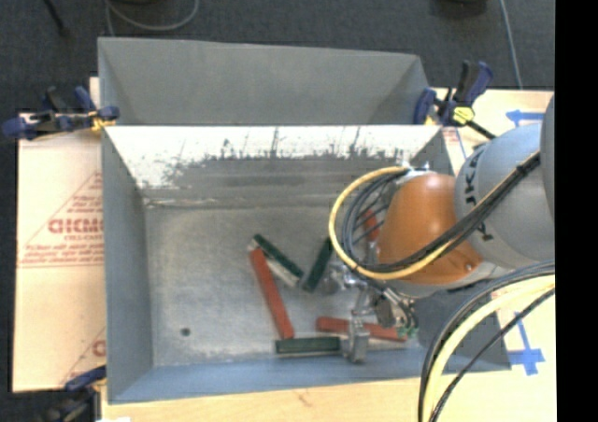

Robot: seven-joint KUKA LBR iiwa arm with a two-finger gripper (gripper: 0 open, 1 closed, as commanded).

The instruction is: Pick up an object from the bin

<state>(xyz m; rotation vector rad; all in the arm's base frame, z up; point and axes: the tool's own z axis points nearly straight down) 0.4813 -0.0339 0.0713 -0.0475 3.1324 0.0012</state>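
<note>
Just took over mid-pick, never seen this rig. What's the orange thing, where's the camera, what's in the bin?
One camera looks down into a grey metal bin. The orange dome with cables at right is part of the robot arm, reaching in. Its gripper sits low near the front right corner, beside a red stick and the end of a dark green stick along the front wall. A longer red stick lies mid-floor. Whether anything is held, I cannot tell.
</note>
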